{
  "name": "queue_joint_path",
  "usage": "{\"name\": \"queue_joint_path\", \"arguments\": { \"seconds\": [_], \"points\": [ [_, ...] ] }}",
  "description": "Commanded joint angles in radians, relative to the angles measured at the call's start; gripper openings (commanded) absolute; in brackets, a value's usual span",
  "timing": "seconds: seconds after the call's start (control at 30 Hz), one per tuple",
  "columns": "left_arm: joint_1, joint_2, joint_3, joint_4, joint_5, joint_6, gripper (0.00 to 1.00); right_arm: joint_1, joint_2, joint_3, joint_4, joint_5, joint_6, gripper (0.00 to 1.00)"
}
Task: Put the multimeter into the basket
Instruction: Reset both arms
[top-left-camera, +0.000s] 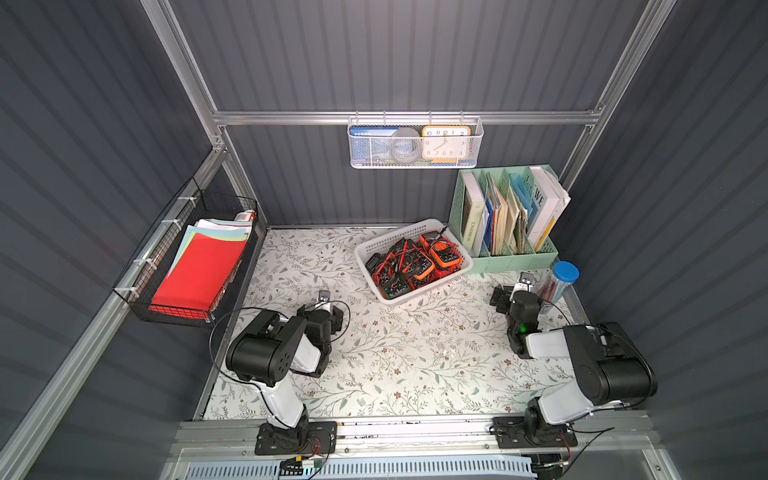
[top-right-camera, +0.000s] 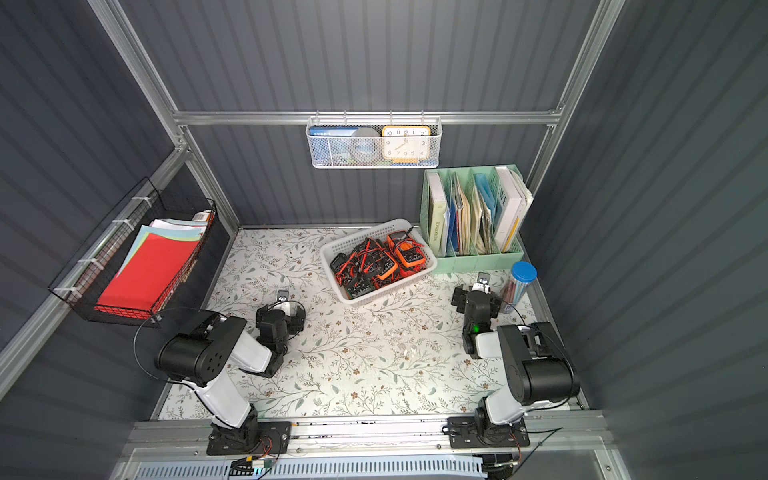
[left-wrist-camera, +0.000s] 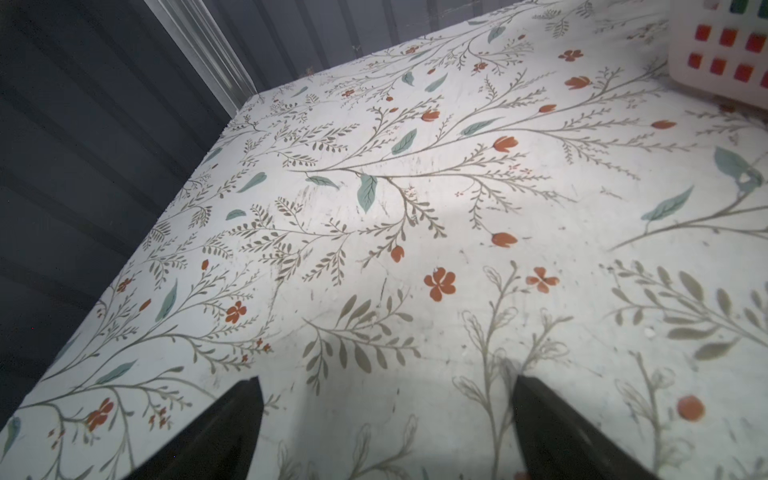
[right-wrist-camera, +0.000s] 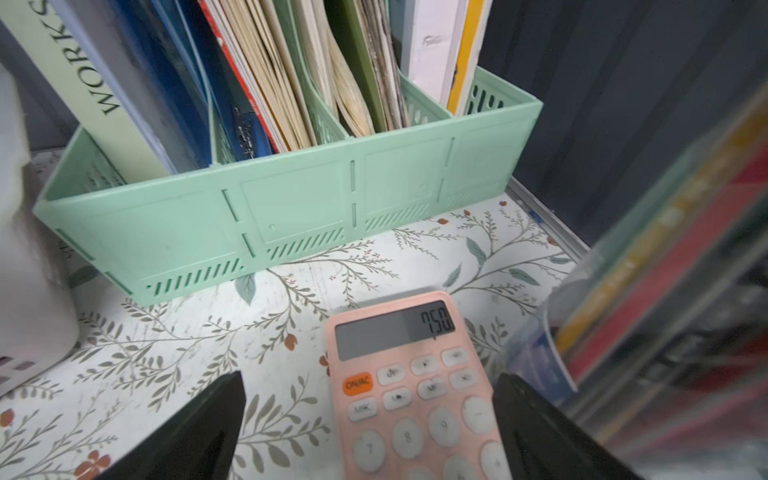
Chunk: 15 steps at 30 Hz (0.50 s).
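Basket (top-left-camera: 388, 236) angled near-left to far-right, multimeters (top-left-camera: 444, 254) inside; left tool (left-wrist-camera: 386, 381), right tool (right-wrist-camera: 370, 377) gape empty.

My black-and-white left arm (top-left-camera: 274, 353) sits folded, black left gripper (left-wrist-camera: 386, 399) spread wide. Right arm (top-left-camera: 598, 365) reaches far right, right gripper (right-wrist-camera: 369, 386) gaping.
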Motion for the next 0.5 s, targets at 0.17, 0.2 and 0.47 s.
{"name": "queue_joint_path", "arguments": {
  "seconds": [0.17, 0.2, 0.47],
  "points": [
    [0.161, -0.061, 0.198, -0.484, 0.193, -0.141, 0.99, -0.055, -0.002, 0.017, 0.027, -0.121, 0.021, 0.99],
    [0.164, -0.058, 0.195, -0.485, 0.191, -0.139, 0.99, -0.055, -0.001, 0.015, 0.034, -0.123, 0.019, 0.99],
    [0.164, -0.056, 0.192, -0.482, 0.193, -0.124, 0.99, -0.056, -0.006, 0.008, 0.038, -0.126, 0.018, 0.99]
  ]
}}
